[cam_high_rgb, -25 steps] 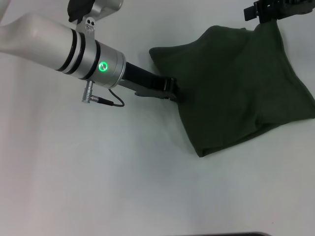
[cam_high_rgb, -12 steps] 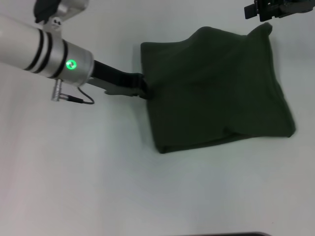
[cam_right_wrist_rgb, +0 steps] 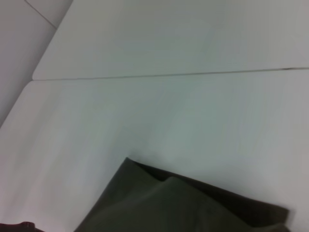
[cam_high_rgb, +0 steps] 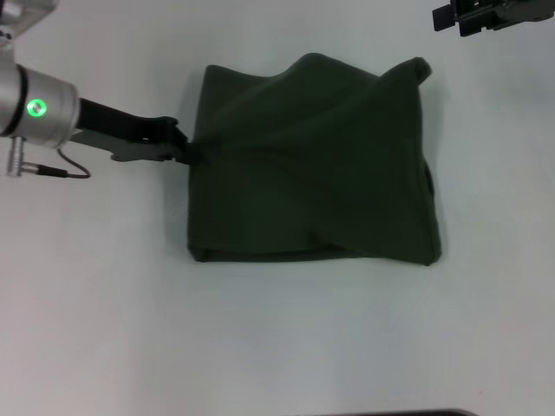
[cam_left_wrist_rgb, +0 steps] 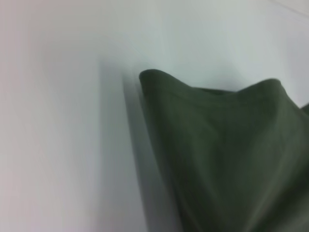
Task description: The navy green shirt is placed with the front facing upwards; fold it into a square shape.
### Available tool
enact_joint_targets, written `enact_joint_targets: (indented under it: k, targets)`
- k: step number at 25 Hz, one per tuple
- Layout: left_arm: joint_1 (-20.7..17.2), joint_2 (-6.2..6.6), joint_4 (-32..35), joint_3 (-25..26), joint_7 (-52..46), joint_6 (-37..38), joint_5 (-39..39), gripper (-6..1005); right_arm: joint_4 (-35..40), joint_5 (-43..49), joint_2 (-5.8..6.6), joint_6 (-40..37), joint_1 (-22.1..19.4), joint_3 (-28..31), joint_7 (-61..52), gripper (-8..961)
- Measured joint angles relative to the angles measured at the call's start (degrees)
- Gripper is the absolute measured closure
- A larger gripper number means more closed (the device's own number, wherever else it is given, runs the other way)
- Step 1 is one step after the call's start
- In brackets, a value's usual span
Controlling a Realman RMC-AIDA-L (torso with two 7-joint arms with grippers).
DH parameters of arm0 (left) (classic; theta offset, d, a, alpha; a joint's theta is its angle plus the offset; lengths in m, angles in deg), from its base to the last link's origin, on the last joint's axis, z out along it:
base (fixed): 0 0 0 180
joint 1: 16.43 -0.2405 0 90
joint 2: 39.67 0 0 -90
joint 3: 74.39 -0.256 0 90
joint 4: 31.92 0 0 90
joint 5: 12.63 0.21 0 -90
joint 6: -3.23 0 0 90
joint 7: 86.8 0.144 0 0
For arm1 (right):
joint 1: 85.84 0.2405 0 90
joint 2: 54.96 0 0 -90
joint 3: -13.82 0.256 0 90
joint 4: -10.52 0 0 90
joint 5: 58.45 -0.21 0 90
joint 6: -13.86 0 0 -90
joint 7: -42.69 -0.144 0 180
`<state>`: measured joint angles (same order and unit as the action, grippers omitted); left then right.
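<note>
We see the navy green shirt [cam_high_rgb: 312, 165] lying on the white table [cam_high_rgb: 277, 347], already folded into a rough, thick rectangle near the middle, slightly to the right. Our left gripper [cam_high_rgb: 180, 146] reaches in from the left and is pinched onto the shirt's left edge, where diagonal tension creases fan out across the cloth. Our right gripper [cam_high_rgb: 486, 13] sits at the far right corner, apart from the shirt; its fingers are partly spread. The far right corner of the shirt stands up in a small peak.

The cloth looks soft, limp and light, probably cotton, so we judge it will drape, wrinkle and slide on the smooth table rather than hold a crease. Layers may slip apart if only the top ply is taken. The best hold seems to be at a folded edge or corner, through all layers.
</note>
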<state>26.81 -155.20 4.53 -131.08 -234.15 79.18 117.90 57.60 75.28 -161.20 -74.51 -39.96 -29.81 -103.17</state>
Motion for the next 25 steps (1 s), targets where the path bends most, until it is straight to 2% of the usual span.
enact_joint_targets:
  k: [3,8,10,14,21,23,25]
  targets:
    - [-1.0,0.81,0.8,0.8,-0.2,1.3,0.0,1000,0.2,0.0,0.00,0.0,0.0,0.1,0.0,353]
    - [-1.3,1.09,1.0,2.5,1.0,4.9,0.0,1001,0.0,-0.1,0.00,0.1,0.0,0.3,0.0,353]
    - [-1.6,1.11,1.2,2.7,1.9,6.8,0.0,993,-0.1,-0.1,0.03,0.1,0.0,0.4,0.0,352]
    - [-3.9,0.36,5.2,3.3,2.5,7.3,0.0,978,0.0,-0.1,0.00,0.5,-0.3,0.4,0.2,352]
    - [-5.5,0.36,9.3,12.6,4.7,5.8,-0.9,729,0.1,-0.2,-0.49,0.8,-0.6,0.5,2.7,351]
    - [-5.5,0.17,9.7,15.6,8.8,6.4,-2.8,671,0.5,-0.9,-1.26,0.7,-0.9,0.7,6.8,351]
    - [-5.1,0.05,9.7,16.6,11.4,6.6,-4.1,614,1.6,-2.5,-2.64,0.3,-1.9,0.9,12.2,351]
